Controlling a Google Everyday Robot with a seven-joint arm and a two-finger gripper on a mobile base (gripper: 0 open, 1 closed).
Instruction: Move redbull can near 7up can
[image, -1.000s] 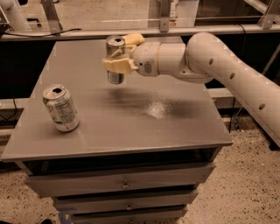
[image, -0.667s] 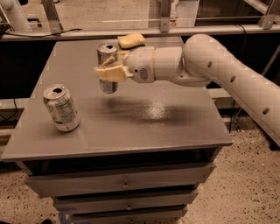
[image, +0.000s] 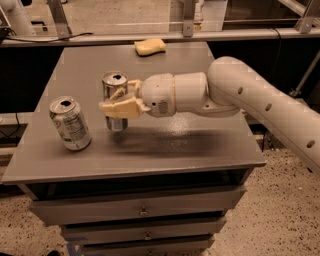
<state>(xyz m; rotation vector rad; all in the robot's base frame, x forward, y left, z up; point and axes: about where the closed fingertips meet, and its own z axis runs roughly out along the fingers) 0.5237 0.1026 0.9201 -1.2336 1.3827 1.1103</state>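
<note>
- Redbull can (image: 114, 89): slim silver can, upright, clamped in the gripper over the left-middle part of the table. Its base is at or just above the tabletop; contact cannot be confirmed.
- Redbull can top: the pull-tab end faces up with a dark opening. Contents not visible. No brand lettering can be read on the exposed side.
- Gripper (image: 113, 100): comes in from the right at mid-height of the redbull can. The yellowish fingers (image: 124, 107) are closed against the can's body, one across the front and one behind.
- Arm (image: 260, 102): white, running from the right edge of the view to the gripper, held above the table.
- 7up can (image: 70, 124): wider white-green can standing near the table's front-left edge. It is left of the redbull can, near but apart, and nothing touches it.
- 7up can top: silver, with a dark opening. Contents not visible.
- 7up can label: a block of fine print faces the camera; the text is illegible.
- Sponge (image: 150, 46): yellow, lying at the far edge of the table, well apart from both cans.
- Table (image: 200, 150): grey top.
- Drawers (image: 144, 211): stacked below the top, all shut; contents not visible.
</note>
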